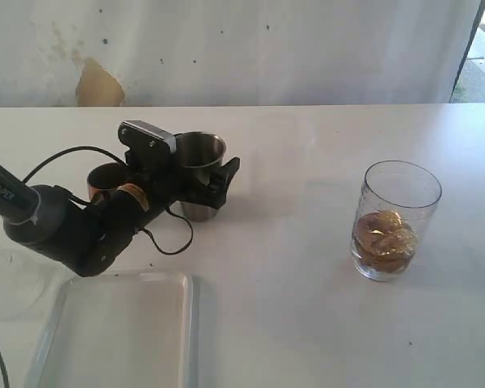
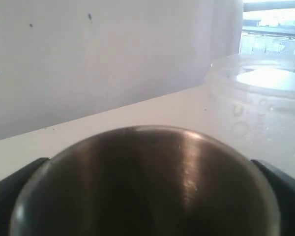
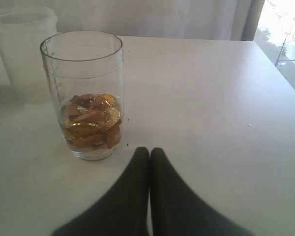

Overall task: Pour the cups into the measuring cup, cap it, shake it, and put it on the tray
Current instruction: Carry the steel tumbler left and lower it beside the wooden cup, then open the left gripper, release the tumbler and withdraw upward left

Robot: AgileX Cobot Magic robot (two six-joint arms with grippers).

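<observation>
In the exterior view, the left tool (image 1: 208, 191) is at the centre left of the frame, open around the steel tumbler (image 1: 199, 152). Its dark fingers (image 2: 281, 178) are spread on either side of the tumbler. The tumbler stands upright on the white bench (image 1: 307, 153). It is tapered, with a smooth brushed sheen. You cannot tell from these views whether anything is inside it.

Just left of it, partly hidden behind the arm, is the wooden cup (image 1: 105, 179), small, brown and rounded. The measuring cup (image 1: 394, 220) stands well apart at the centre right. It is clear plastic with a rounded base, and crumpled gold and brown pieces lie in its bottom. The tray (image 1: 121, 323) is in the lower left, flat, white and low-rimmed.

In the right wrist view, the right tool (image 3: 150, 153) has its fingers pressed together and holds nothing. It is held well above the bench. A frosted beaker (image 3: 24, 44) stands in that view's upper left.

Watch these risks:
- The steel wall is slick and narrows downward, so a light pinch could let the tumbler slide as you lift or tip it.
- The arm sits close to the wooden cup, and a careless swing could knock it over.
- The carry across the bench is long.
- The measuring cup looks light, and a bump to its rim while pouring could topple it or scatter pieces onto the bench.
</observation>
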